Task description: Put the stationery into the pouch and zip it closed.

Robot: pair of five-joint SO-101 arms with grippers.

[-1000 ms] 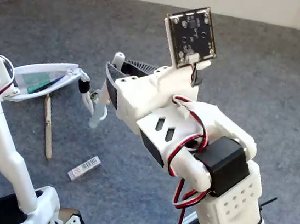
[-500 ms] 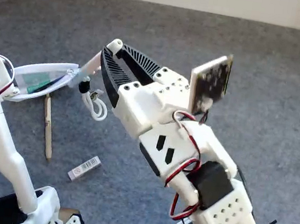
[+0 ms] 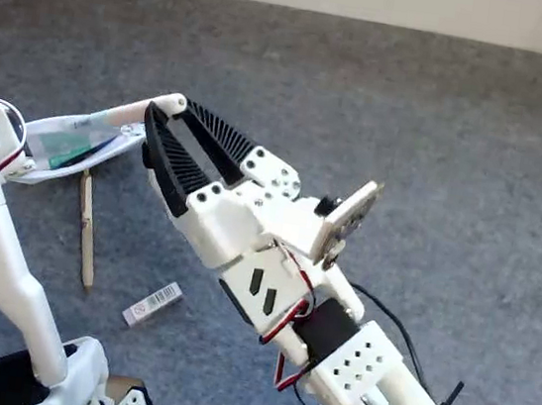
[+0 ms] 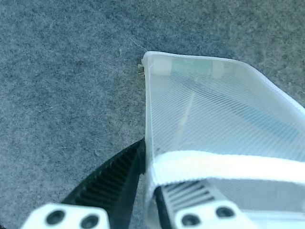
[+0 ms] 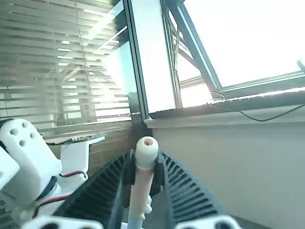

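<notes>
A see-through pouch [image 3: 64, 140] with white edges is held by the left gripper [image 4: 150, 191]. Something green is seen inside it. A pale pen [image 3: 128, 114] is pinched in the right gripper [image 3: 166, 114], and its far end is laid at the pouch's top edge. A thin wooden stick [image 3: 86, 228] and a small white block [image 3: 152, 304] are left lying apart on the grey carpet [image 3: 414, 102], near the pouch.
</notes>
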